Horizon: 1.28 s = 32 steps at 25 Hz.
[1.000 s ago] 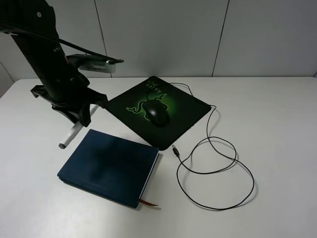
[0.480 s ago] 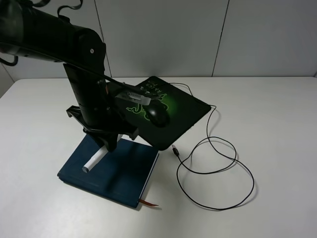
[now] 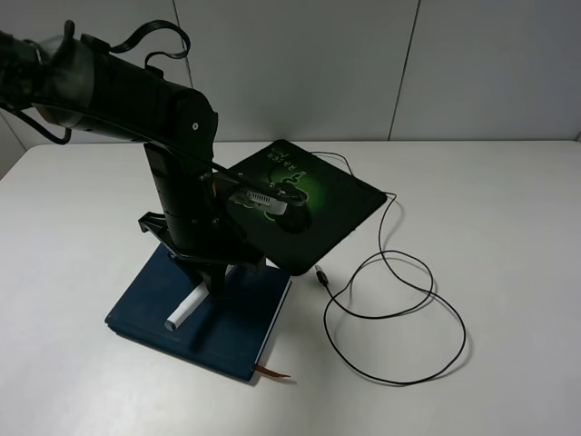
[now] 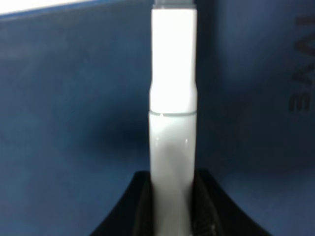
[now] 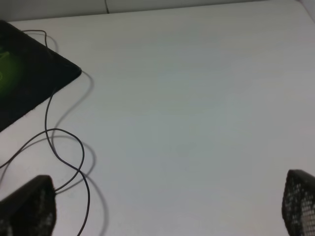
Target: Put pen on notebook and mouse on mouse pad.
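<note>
Mouse mostly hidden behind the left arm's wrist camera, only a dark bit shows on the mouse pad. Left gripper fingertips hard to make out from above. Wrist view: left gripper clamped on the pen, one finger each side. Pen sticks out ahead of it over the notebook; contact with the cover unclear. Right gripper spread wide, holding nothing, fingertips cut off at frame edge; cable on the table near one fingertip.
</note>
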Tool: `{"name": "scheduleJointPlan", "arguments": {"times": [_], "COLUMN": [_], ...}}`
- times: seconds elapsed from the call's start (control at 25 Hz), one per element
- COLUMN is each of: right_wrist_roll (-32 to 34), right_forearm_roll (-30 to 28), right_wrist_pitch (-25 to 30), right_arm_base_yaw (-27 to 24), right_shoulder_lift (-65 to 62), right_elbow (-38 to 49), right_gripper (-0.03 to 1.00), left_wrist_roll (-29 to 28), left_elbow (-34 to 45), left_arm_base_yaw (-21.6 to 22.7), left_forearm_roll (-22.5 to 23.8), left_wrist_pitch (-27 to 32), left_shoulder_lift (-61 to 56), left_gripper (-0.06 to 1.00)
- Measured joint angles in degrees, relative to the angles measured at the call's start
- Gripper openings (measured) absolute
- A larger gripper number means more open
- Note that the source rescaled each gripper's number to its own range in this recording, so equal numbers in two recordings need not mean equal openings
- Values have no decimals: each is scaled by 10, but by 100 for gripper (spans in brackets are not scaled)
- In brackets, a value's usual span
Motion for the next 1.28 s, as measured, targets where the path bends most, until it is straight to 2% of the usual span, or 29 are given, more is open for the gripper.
{"name": "scheduleJointPlan", "arguments": {"times": [0.48,0.56,0.64,0.76,0.88,1.0,1.28], "right_wrist_roll": [0,0,0,0,0,0,0], "right_forearm_roll": [0,0,0,0,0,0,0], "right_wrist_pitch": [0,0,0,0,0,0,0], "right_arm_base_yaw": [0,0,0,0,0,0,0], "right_shoulder_lift": [0,0,0,0,0,0,0], "right_elbow": [0,0,0,0,0,0,0], "right_gripper": [100,100,100,100,100,100,100], "left_wrist_roll": [-1,-1,-1,-1,-1,-1,-1], "left_elbow": [0,0,0,0,0,0,0], "left_arm_base_yaw": [0,0,0,0,0,0,0], "left_forearm_roll": [0,0,0,0,0,0,0], "left_wrist_pitch": [1,2,3,8,14,19,23], "left_shoulder_lift": [0,0,0,0,0,0,0], "left_gripper": [0,3,15,49,73,81,83]}}
